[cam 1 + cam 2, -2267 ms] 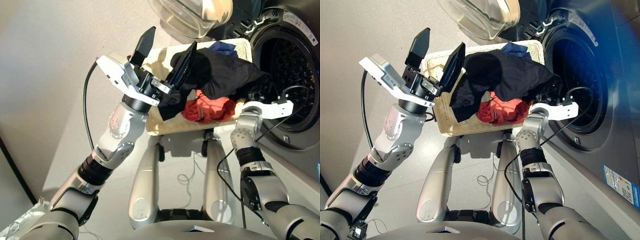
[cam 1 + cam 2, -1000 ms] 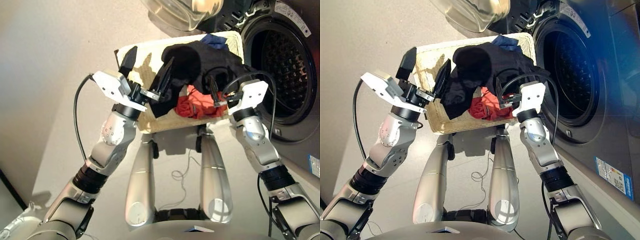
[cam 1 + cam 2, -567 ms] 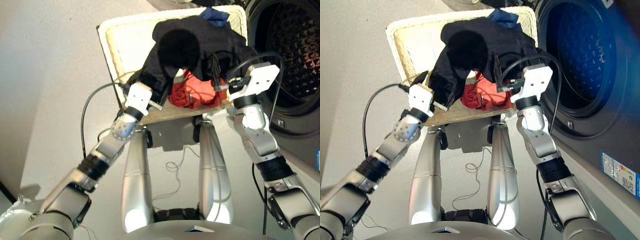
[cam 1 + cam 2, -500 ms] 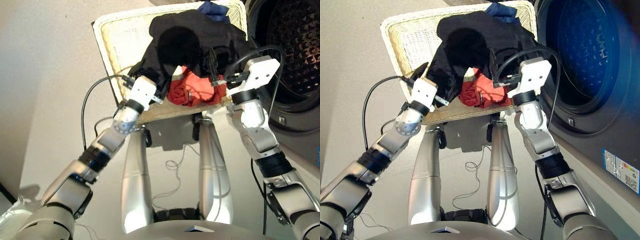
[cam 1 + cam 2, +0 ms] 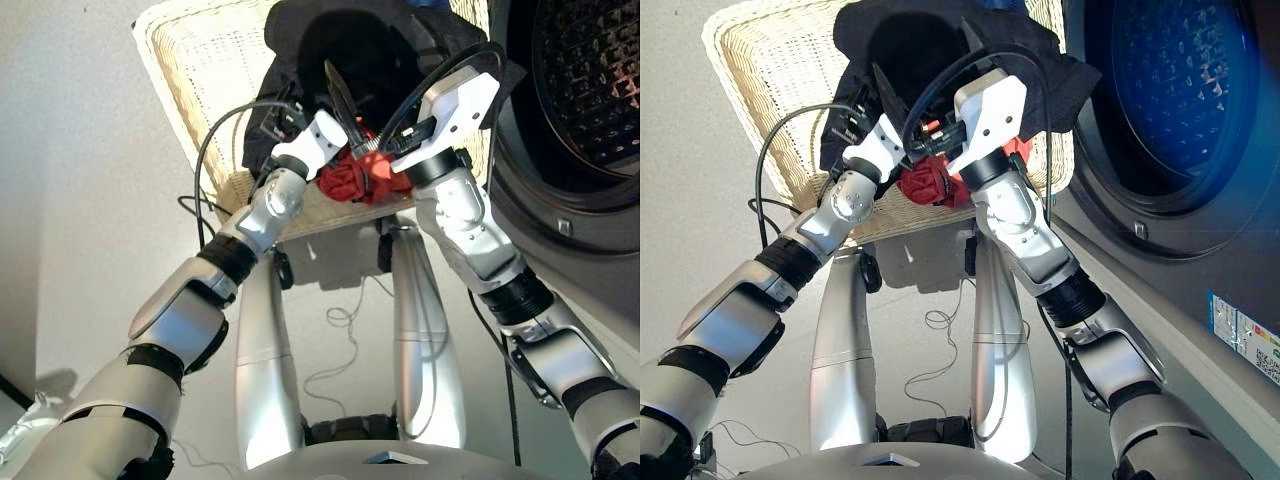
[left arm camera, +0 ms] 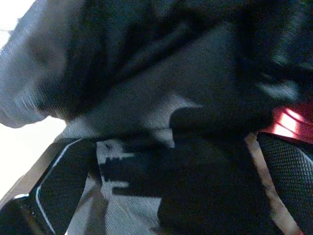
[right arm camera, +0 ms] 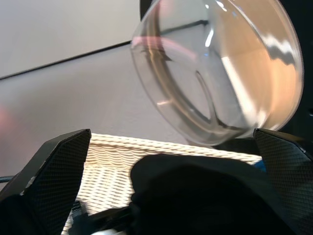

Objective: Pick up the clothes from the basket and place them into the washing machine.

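Over the cream basket (image 5: 190, 90), just beside the washing machine (image 5: 590, 130), reaching in with both arms at the heap of clothes. Lying across the far half of the basket, spreading towards the porthole edge: the black garment (image 5: 370, 50). Peeking from under it at the near rim, between the two wrists: the coral red garment (image 5: 350, 180), bunched up. Showing only as a blue sliver at the far corner, in the right wrist view: the navy garment (image 7: 259, 165). Pushing into the black cloth, fingers spread apart: the left tool (image 6: 171, 186), with dark fabric filling the gap between its fingers (image 6: 63, 186) and a strip of red at one side; closing on nothing yet. Hovering above the pile, fingers wide apart and gripping nothing: the right tool (image 7: 171, 196), facing the far wicker rim and the open glass door (image 7: 215, 73). Standing open at the right: the steel drum (image 5: 590, 70), holding no cloth in view.
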Robot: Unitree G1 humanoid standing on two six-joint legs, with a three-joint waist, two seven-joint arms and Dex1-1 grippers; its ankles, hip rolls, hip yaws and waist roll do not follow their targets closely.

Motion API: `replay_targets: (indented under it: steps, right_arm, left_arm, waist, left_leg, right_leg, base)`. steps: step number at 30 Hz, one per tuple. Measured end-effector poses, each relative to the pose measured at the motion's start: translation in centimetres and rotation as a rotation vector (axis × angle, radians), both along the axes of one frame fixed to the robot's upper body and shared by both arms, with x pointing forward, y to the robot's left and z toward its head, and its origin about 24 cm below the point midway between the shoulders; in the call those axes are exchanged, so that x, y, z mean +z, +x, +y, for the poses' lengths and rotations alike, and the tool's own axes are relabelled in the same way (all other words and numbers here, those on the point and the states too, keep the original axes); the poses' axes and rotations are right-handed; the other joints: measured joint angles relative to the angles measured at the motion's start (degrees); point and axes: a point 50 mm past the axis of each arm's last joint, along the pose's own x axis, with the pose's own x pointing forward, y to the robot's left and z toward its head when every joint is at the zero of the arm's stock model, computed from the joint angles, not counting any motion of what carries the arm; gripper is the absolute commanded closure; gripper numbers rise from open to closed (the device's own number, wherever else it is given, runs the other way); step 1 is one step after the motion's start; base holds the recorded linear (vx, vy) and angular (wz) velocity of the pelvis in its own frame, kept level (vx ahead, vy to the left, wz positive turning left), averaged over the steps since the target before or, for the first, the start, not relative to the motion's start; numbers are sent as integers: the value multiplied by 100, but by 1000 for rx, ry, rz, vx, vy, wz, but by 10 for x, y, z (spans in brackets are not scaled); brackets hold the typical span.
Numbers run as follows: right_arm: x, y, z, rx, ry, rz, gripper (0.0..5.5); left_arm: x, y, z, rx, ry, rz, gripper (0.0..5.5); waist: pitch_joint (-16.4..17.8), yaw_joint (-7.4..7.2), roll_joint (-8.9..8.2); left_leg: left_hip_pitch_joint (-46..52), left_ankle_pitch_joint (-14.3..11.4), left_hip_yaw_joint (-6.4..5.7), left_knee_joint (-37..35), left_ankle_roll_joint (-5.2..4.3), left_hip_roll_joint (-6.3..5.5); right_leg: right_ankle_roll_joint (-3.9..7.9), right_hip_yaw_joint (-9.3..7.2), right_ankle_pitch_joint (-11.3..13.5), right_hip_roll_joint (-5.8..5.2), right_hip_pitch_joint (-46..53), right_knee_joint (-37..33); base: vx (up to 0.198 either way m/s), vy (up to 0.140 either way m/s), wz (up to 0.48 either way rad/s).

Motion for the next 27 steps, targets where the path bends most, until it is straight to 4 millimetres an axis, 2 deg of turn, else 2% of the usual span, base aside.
replay_targets:
  steps: [1, 3, 4, 6, 10, 11, 14, 15, 16, 17, 18, 19, 20, 22, 23, 24, 25, 27]
  right_arm:
    - [0, -1, 2, 10, -2, 1, 0]
    - [-1, -1, 2, 18, -2, 6, 0]
    - [-1, -1, 2, 20, -3, 7, 0]
    - [-2, -2, 3, 28, -1, 12, 0]
    - [-2, -4, 6, 49, -4, 17, 0]
    - [-2, -4, 6, 52, -6, 13, 0]
    - [-1, -6, 7, 69, 1, 15, 0]
    - [-1, -6, 7, 71, 0, 15, 0]
    - [0, -6, 7, 71, -5, 11, 0]
    - [1, -7, 7, 75, -6, 8, 0]
    - [1, -7, 8, 76, -6, 6, 0]
    - [2, -7, 7, 76, -6, 5, 0]
    - [1, -7, 7, 76, -7, 5, 0]
    - [1, -7, 7, 75, -7, 5, 0]
    - [2, -7, 7, 75, -7, 4, 0]
    - [2, -7, 7, 75, -7, 5, 0]
    - [1, -7, 7, 74, -7, 5, 0]
    - [1, -6, 5, 68, -12, 7, 0]
  left_arm:
    - [-1, 1, 3, 14, 10, 3, 0]
    - [-1, 2, 3, 30, 13, 5, 0]
    - [-1, 3, 5, 38, 15, 5, 0]
    - [-1, 5, 4, 59, 14, 4, 0]
    - [0, 8, 6, 118, 36, -13, 0]
    - [1, 9, 5, 135, 41, -21, 0]
    - [3, 12, 6, 178, 37, -28, 0]
    - [3, 12, 4, 184, 34, -29, 0]
    - [3, 12, 1, 182, 30, -34, 0]
    - [3, 12, 0, 186, 29, -36, 0]
    - [2, 12, -1, 187, 34, -36, 63]
    - [3, 12, -3, 183, 42, -40, 330]
    - [2, 12, -3, 186, 41, -38, 550]
    - [2, 12, -3, 193, 42, -34, 550]
    - [3, 13, 1, 203, 41, -34, 550]
    - [2, 13, 1, 207, 38, -31, 550]
    - [2, 12, 0, 204, 36, -31, 550]
    - [3, 12, 3, 211, 21, -36, 550]
  waist:
    - [0, -13, -11]
    - [-12, -18, -40]
    - [-15, -26, -48]
    - [-29, -29, -78]
    - [-33, -85, -102]
    - [-34, -91, -105]
    - [-35, -96, -114]
    - [-34, -32, -115]
    - [-34, -43, -115]
    - [-34, -14, -115]
    - [-34, 25, -116]
    - [-34, 12, -116]
    - [-34, 26, -116]
    - [-34, 23, -117]
    - [-34, 43, -117]
    - [-34, 69, -117]
    - [-33, 40, -118]
    - [-33, 69, -118]
  left_leg:
    - [-16, -53, -2, 43, -3, 44]
    - [-28, -72, 7, 92, 19, 56]
    - [-37, -106, 6, 118, -13, 69]
    - [-44, -100, 22, 102, 11, 74]
    - [-80, -135, 24, 121, -20, 73]
    - [-93, -121, 33, 115, 9, 69]
    - [-144, -121, 34, 139, -5, 64]
    - [-152, -113, 30, 165, -31, 63]
    - [-151, -145, 31, 174, -15, 74]
    - [-159, -148, 26, 190, -39, 77]
    - [-163, -134, 27, 194, -47, 76]
    - [-160, -167, 30, 200, -34, 84]
    - [-161, -154, 33, 196, -39, 76]
    - [-158, -187, 38, 207, -55, 85]
    - [-159, -173, 43, 202, -30, 81]
    - [-165, -147, 47, 201, -45, 83]
    - [-165, -178, 50, 200, -43, 87]
    - [-166, -142, 48, 199, -52, 70]
  right_leg:
    - [-2, 2, -53, 16, -1, 17]
    - [-10, 8, -29, 48, -5, 20]
    - [-3, 28, -64, 63, -4, 16]
    - [5, 28, -43, 72, -26, 23]
    - [-1, 34, -86, 72, -64, 27]
    - [21, 33, -74, 72, -84, 39]
    - [-6, 40, -74, 68, -136, 80]
    - [-25, 33, -56, 68, -143, 107]
    - [-16, 39, -93, 77, -148, 111]
    - [-31, 37, -96, 76, -158, 130]
    - [-42, 32, -79, 79, -170, 147]
    - [-8, 41, -124, 86, -173, 151]
    - [-37, 48, -115, 77, -185, 170]
    - [-16, 67, -163, 83, -186, 181]
    - [-33, 66, -134, 80, -195, 183]
    - [-45, 63, -92, 80, -207, 184]
    - [2, 73, -141, 89, -208, 178]
    - [-42, 68, -105, 76, -209, 198]
  base:
    - [0, 0, 0]
    - [0, 0, 0]
    - [0, 0, 0]
    - [0, 0, 0]
    - [0, 0, 0]
    - [0, 0, 0]
    - [0, 0, 0]
    - [0, 0, 0]
    - [0, 0, 0]
    - [0, 0, 0]
    - [0, 0, 0]
    - [0, 0, 0]
    - [0, 0, 0]
    - [0, 0, 0]
    - [0, 0, 0]
    - [0, 0, 0]
    - [0, 0, 0]
    - [0, 0, 0]
